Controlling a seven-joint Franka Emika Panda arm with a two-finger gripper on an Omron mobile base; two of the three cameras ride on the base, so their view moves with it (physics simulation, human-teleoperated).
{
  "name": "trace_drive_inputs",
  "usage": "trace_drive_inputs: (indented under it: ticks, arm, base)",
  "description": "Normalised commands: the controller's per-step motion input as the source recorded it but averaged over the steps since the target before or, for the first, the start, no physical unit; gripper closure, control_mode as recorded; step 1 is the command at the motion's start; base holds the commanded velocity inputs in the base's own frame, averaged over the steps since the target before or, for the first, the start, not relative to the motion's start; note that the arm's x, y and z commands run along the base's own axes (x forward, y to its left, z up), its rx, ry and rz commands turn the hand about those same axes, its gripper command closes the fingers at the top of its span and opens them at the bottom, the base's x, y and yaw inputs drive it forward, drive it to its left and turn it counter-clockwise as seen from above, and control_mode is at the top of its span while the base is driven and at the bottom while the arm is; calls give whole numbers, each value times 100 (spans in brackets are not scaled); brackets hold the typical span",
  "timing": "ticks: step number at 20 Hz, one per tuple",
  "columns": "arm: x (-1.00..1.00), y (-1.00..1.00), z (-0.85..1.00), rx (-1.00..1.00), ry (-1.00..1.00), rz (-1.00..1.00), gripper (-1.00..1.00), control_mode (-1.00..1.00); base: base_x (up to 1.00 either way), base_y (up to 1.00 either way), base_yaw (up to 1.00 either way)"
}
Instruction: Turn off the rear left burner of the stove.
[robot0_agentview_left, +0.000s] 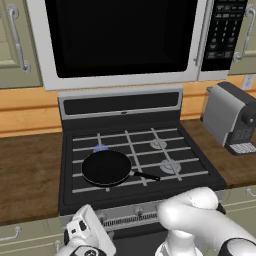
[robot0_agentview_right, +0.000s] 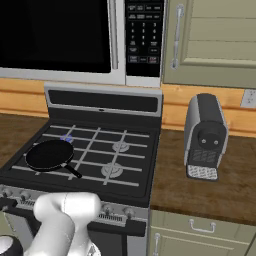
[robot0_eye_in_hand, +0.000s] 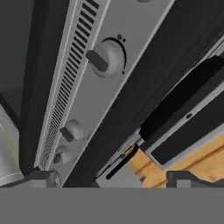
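The black stove (robot0_agentview_left: 192, 150) (robot0_agentview_right: 142, 150) stands under the microwave. Its rear left burner (robot0_agentview_left: 100, 148) (robot0_agentview_right: 66, 138) shows a small blue flame, partly behind a black pan (robot0_agentview_left: 106, 167) (robot0_agentview_right: 50, 154) on the front left grate. In the hand view my gripper (robot0_eye_in_hand: 114, 179) is open, with its two dark tips wide apart and nothing between them. It looks close-up along the silver knob strip (robot0_eye_in_hand: 131, 39). One round knob (robot0_eye_in_hand: 107, 57) lies ahead of the tips, and two more knobs (robot0_eye_in_hand: 72, 130) sit farther along. My hand (robot0_agentview_left: 87, 230) hangs low before the strip's left end (robot0_agentview_left: 135, 212).
A grey coffee machine (robot0_agentview_left: 232, 117) (robot0_agentview_right: 205, 135) stands on the wooden counter right of the stove. The black-doored microwave (robot0_agentview_left: 120, 35) (robot0_agentview_right: 55, 35) hangs above. Cabinet drawers (robot0_agentview_right: 200, 227) run below the counter. My own arm (robot0_agentview_right: 65, 215) crosses the stove front.
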Motion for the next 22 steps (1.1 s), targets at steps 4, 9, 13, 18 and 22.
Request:
trace_drive_inputs:
  ticks: [4, 9, 13, 18, 22]
  arm:
    - [54, 79, -35, -43, 14, 0, -100, -100]
    - [17, 26, -57, -43, 15, 0, -100, -100]
    - [-7, -6, -78, -45, 6, 6, -100, -100]
    - [-3, -2, -28, -33, 10, 1, -100, -100]
    - [0, 0, 0, -25, 25, 0, -100, -100]
  base:
    - [0, 0, 0]
    - [0, 0, 0]
    - [0, 0, 0]
    - [0, 0, 0]
    - [0, 0, 0]
